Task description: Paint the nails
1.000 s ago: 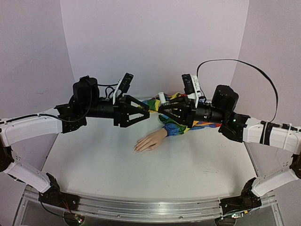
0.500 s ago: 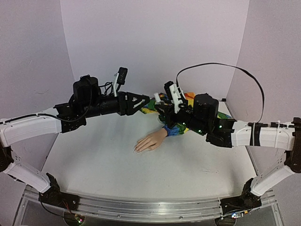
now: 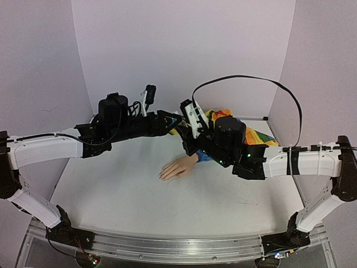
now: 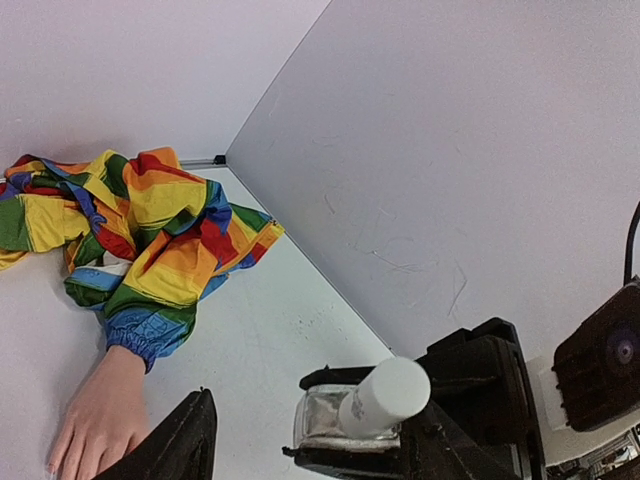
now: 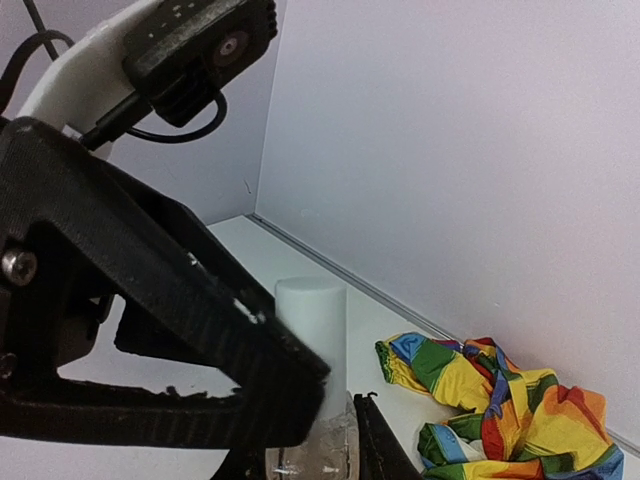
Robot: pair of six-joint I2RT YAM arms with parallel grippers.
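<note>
White tabletop (image 3: 122,195) bears the nails (image 3: 162,177), below the right hand (image 5: 310,455) pinching a bottle (image 5: 310,330); left hand (image 4: 310,440) spread around it.

White table (image 3: 122,195): peach mannequin hand (image 3: 177,167) lying flat on it, its rainbow sleeve (image 3: 257,137) crumpled just behind the hand.

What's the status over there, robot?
Right gripper shut on the small bottle, raised. Left gripper open, close by its white cap. Mannequin hand flat on the table, nails not yet reached. Nothing blocking it.
</note>
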